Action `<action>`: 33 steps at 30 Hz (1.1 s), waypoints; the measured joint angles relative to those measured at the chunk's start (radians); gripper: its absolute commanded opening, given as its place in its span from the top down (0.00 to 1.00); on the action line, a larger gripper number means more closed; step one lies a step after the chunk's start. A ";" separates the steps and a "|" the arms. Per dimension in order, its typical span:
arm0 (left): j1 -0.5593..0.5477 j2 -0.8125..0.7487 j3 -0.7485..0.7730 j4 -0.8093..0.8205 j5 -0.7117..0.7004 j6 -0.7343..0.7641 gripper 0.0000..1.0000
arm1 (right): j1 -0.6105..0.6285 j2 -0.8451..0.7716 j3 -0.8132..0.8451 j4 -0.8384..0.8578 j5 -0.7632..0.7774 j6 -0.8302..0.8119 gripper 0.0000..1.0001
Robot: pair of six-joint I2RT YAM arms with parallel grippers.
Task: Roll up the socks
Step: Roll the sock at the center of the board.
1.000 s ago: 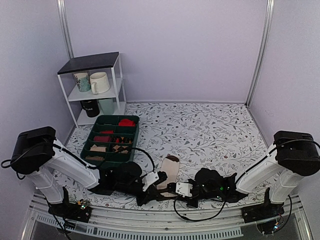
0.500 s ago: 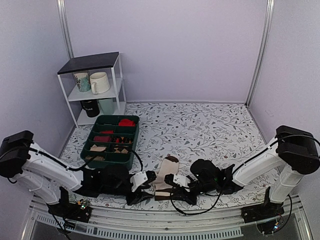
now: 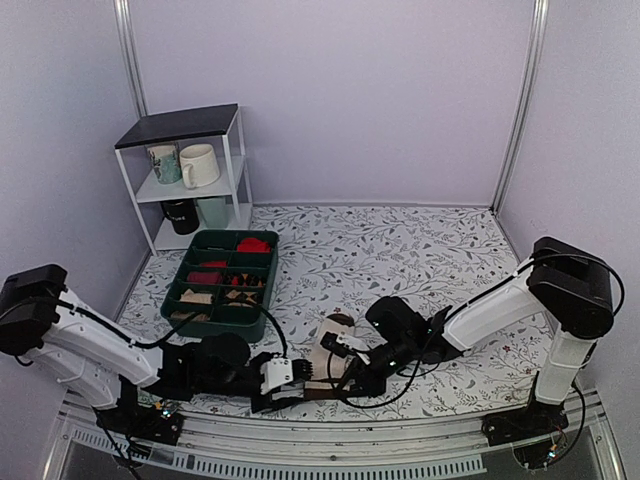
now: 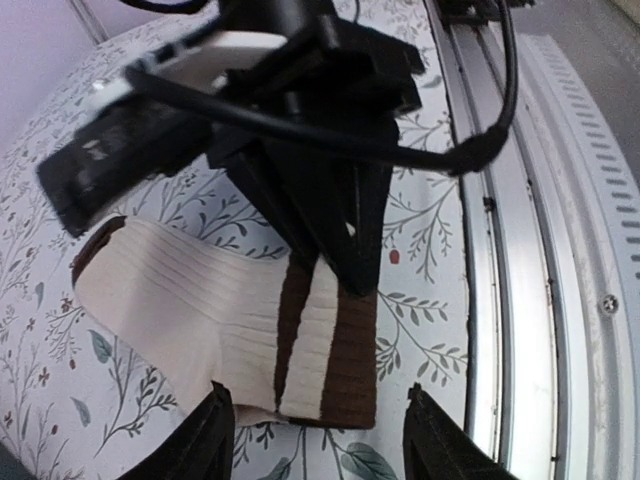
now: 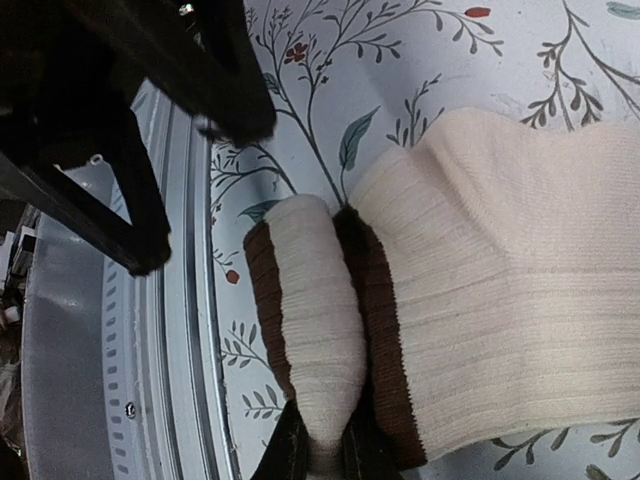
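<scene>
The socks (image 3: pixel 326 347) lie near the table's front edge, cream with dark brown bands (image 4: pixel 352 350) and a dark brown far end. My right gripper (image 5: pixel 325 455) is shut on the banded end, where a cream fold (image 5: pixel 315 320) is turned over onto the sock. In the top view it (image 3: pixel 345 380) comes in from the right. My left gripper (image 4: pixel 320 440) is open just short of the banded edge, its fingers (image 4: pixel 212 432) apart from the fabric. From above it (image 3: pixel 290 388) sits left of the socks.
A green compartment tray (image 3: pixel 200 312) with small rolled items stands behind the left arm. A white shelf (image 3: pixel 190 170) with mugs is at the back left. A metal rail (image 4: pixel 500 300) runs along the table's near edge, right beside both grippers.
My left gripper has opened, let go of the socks and drawn back to the left. My right gripper has turned in place, holding the banded end.
</scene>
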 measured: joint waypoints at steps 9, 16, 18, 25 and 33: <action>-0.007 0.141 0.039 0.025 0.038 0.049 0.45 | -0.010 0.010 0.019 -0.040 -0.040 0.002 0.94; -0.012 0.171 0.043 0.051 0.034 0.045 0.49 | -0.021 0.025 0.028 -0.045 -0.066 0.010 0.94; -0.012 0.185 0.050 0.058 0.033 0.044 0.55 | -0.024 0.030 0.033 -0.050 -0.076 0.013 0.94; -0.017 0.223 0.079 0.075 0.030 0.026 0.88 | -0.029 0.039 0.050 -0.074 -0.093 0.018 0.94; -0.019 0.230 0.080 0.080 0.031 -0.030 1.00 | -0.029 0.039 0.050 -0.078 -0.097 0.020 0.84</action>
